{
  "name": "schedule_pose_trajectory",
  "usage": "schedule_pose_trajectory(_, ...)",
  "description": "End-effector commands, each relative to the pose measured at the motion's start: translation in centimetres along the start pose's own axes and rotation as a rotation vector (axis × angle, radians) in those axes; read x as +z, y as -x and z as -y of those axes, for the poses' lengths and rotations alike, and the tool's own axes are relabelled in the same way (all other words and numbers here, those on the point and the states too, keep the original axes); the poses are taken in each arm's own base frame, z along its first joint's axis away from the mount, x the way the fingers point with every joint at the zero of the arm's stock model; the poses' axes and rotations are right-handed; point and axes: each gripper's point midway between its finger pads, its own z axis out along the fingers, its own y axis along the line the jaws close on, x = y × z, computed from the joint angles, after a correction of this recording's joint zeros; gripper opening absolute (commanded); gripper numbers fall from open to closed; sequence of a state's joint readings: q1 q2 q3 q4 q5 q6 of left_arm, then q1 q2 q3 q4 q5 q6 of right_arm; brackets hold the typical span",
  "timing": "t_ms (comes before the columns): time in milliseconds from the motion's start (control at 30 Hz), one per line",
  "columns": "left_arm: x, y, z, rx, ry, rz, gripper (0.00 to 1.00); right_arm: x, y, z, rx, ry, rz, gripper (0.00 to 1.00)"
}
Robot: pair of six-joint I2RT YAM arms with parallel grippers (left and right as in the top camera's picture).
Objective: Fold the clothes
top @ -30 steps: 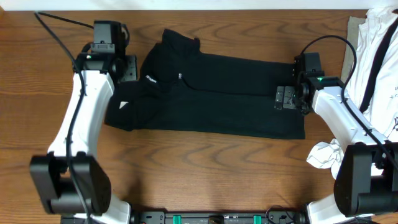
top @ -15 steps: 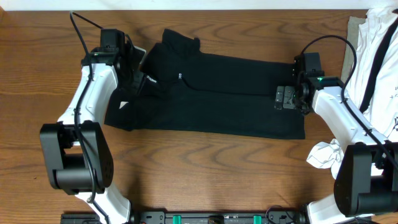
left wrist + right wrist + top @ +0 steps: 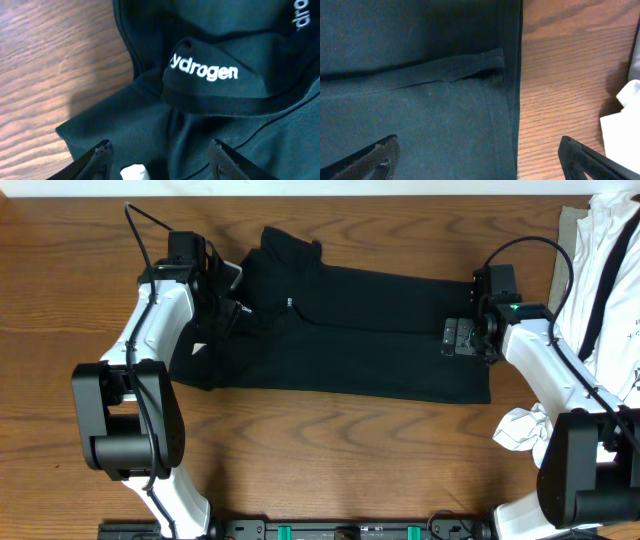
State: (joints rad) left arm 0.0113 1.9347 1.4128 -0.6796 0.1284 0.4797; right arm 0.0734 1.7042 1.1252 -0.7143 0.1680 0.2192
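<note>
**Black garment half-folded, both grippers poised over its ends**

Overhead first: the clothes [image 3: 350, 340] lie across the middle of the table [image 3: 330, 460] as a long dark band, collar toward the upper left of the frame and bottom edge toward the right. The left gripper [image 3: 225, 295] hovers over the collar end and the right gripper [image 3: 455, 338] over the opposite end. A heap of white garments [image 3: 610, 280] sits at the far right edge, well apart from the action.

Over to the left wrist view: the jaws are spread, one fingertip at the lower left and one at the lower right, with nothing pinched between them. Below them is black cloth, a folded flap with white lettering [image 3: 202, 72] at centre frame and a small white tag [image 3: 134, 173] at the bottom edge. Bare wood fills the upper left.

Right wrist view now: these jaws are spread wide and hold nothing. The garment fills the left of the frame, its hem [image 3: 420, 80] running across, and its edge meets the wood at right.

The verdict: the sides look tucked in already, giving a narrow strip. Closing on the cloth and bringing one end over the other appears to be what is left.
</note>
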Motion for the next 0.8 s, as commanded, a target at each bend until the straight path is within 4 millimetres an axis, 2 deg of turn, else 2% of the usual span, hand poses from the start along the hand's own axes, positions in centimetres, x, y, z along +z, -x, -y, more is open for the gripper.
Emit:
schedule_pose_trajectory(0,0.6,0.0,0.3,0.017,-0.022,0.002,0.63,-0.4,0.5,0.0,0.006,0.003,0.015,0.99)
schedule_pose_trajectory(267,0.6,0.2,0.2,0.030,-0.018,0.011,0.63,-0.4,0.5,0.1,0.006,0.003,0.015,0.99)
schedule_pose_trajectory(500,1.4,-0.4,0.4,0.063,-0.019,0.008,0.63,-0.4,0.5,0.0,0.006,0.003,0.015,0.99)
schedule_pose_trajectory(767,2.1,-0.1,1.4,0.086,-0.025,0.012,0.63,-0.4,0.5,0.1,0.007,0.003,0.015,0.99)
